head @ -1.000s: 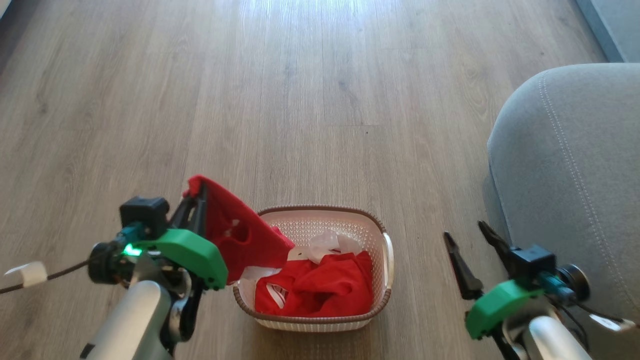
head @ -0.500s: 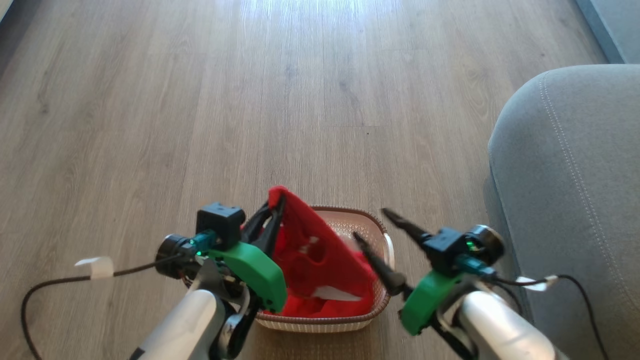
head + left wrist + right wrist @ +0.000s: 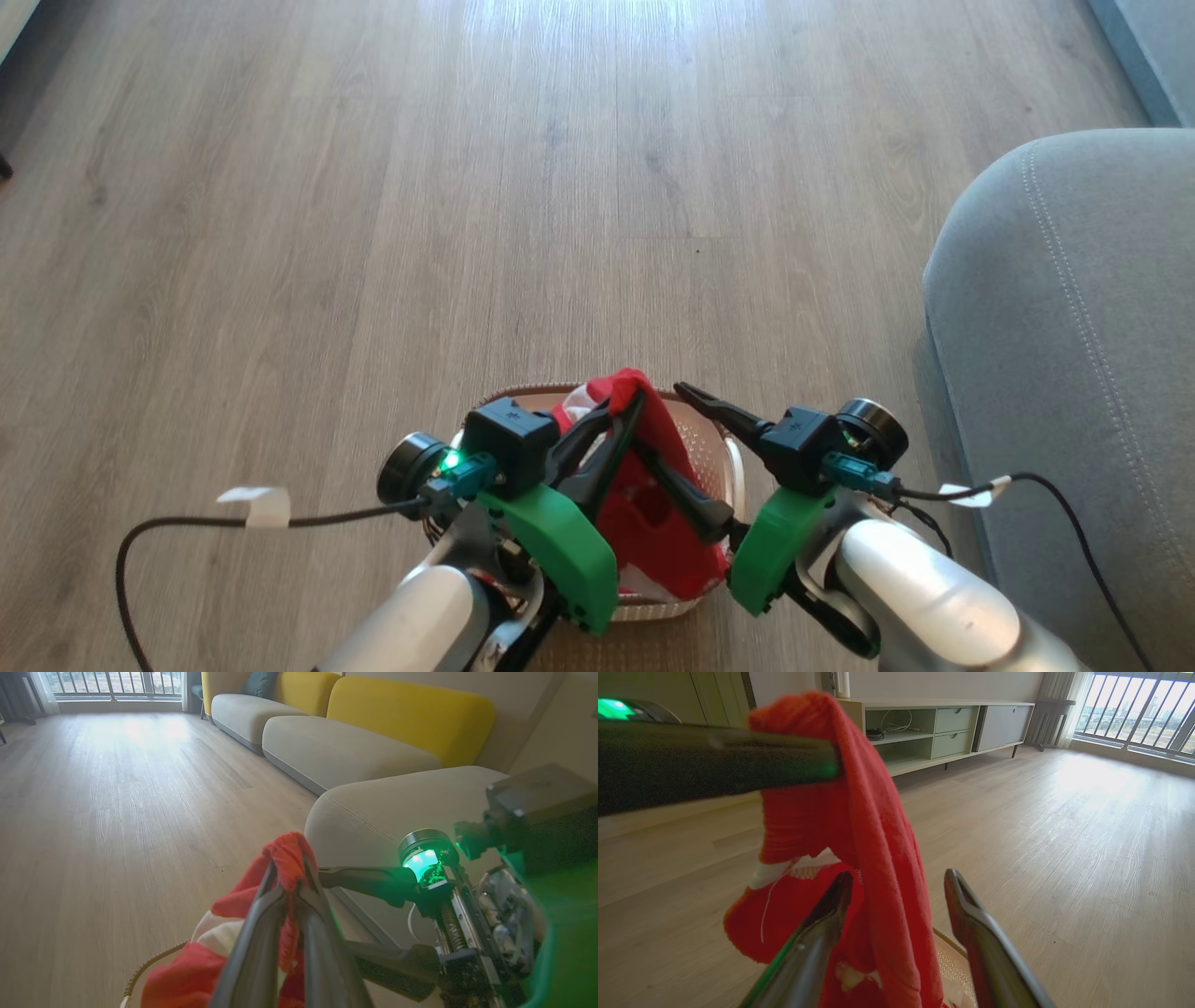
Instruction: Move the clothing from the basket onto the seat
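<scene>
Clothing [image 3: 653, 439], a red garment with white trim, hangs over the basket [image 3: 734, 471]. Its top corner is pinched between the pressed-together fingers of the left gripper [image 3: 638, 399], and its lower folds reach down into the basket. The arms hide whatever else lies inside. The basket sits on the wooden floor [image 3: 467, 187] near the robot, with the grey seat [image 3: 1074, 373] to its right, apart from it. The right gripper [image 3: 661, 417] reaches in from the right with its fingers spread wide, one on each side of the hanging cloth. Both pale forearms angle inward over the basket's near edge.
</scene>
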Controlling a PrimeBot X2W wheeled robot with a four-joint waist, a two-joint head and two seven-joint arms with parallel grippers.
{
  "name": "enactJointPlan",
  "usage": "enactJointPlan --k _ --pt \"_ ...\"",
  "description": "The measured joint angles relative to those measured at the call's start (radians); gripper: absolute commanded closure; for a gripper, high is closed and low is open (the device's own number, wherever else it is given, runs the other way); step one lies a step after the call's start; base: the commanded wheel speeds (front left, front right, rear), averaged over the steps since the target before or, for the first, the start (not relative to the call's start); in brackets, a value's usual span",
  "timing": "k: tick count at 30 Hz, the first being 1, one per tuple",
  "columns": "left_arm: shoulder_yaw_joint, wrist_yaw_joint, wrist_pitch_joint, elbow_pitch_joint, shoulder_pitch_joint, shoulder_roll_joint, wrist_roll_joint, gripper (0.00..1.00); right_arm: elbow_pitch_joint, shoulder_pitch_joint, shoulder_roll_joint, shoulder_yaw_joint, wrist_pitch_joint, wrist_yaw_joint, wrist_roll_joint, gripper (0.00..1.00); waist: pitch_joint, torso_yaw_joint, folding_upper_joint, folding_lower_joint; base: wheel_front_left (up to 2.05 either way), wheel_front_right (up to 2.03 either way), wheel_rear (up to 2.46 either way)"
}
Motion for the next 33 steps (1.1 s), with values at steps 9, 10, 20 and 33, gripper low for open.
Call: enactJointPlan --k 9,10,20,33 --pt "-0.011 0.001 0.017 -0.028 0.0 0.0 0.0 1.0 0.036 -0.037 0.003 0.051 0.0 0.0 0.058 1.0 -0.004 0.0 0.0 0.0 0.0 0.0 0.0" --pt "-0.011 0.001 0.017 -0.028 0.0 0.0 0.0 0.91 0.038 -0.039 0.003 0.051 0.0 0.0 0.065 1.0 -0.004 0.0 0.0 0.0 0.0 0.0 0.0" --pt "-0.005 0.008 -0.006 0.002 0.0 0.001 0.0 0.0 0.031 -0.041 -0.016 -0.056 0.0 0.0 0.069 1.0 -0.003 -0.028 0.0 0.0 0.0 0.0 0.0" --pt "-0.008 0.009 -0.057 0.063 -0.003 -0.016 0.0 0.0 -0.064 -0.041 -0.087 -0.22 0.0 0.0 0.038 1.0 0.023 -0.179 0.0 0.0 0.0 0.0 0.0"
